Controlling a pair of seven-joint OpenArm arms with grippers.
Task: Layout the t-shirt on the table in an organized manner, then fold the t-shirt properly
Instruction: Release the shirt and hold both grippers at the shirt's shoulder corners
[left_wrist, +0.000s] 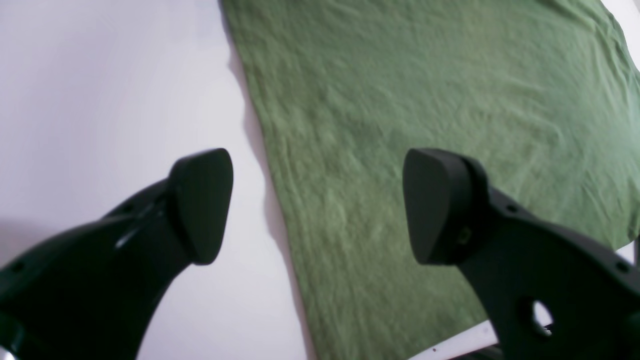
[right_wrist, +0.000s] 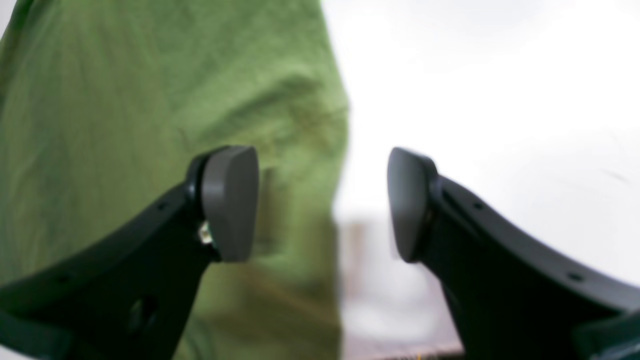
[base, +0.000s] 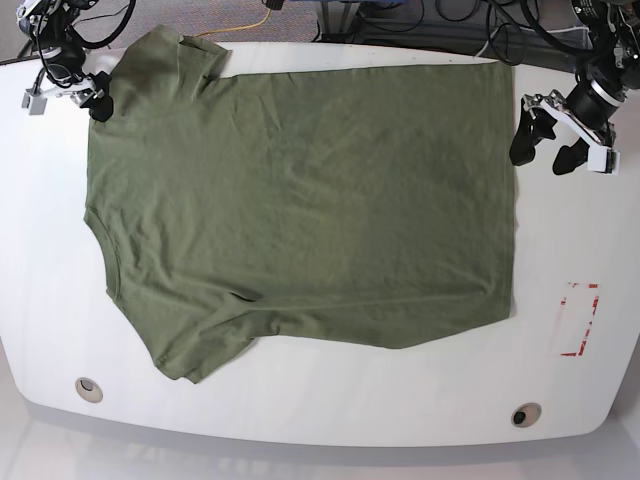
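Base view showed the t-shirt (base: 300, 200) spread flat across the white worktop (base: 300, 410), collar toward my right arm, hem toward my left. Around it: a red dashed rectangle (base: 579, 319) near the hem corner, two round grommet holes (base: 88, 388) along the near edge, cables (base: 440, 20) bunched beyond the far edge. Nothing lay on the cloth. My left gripper (base: 545, 140) hung just off the hem, jaws apart, empty; its wrist view caught wrinkles the overhead missed. My right gripper (base: 90, 100) sat by the sleeve, jaws spread, holding nothing; that wrist view was blurred.
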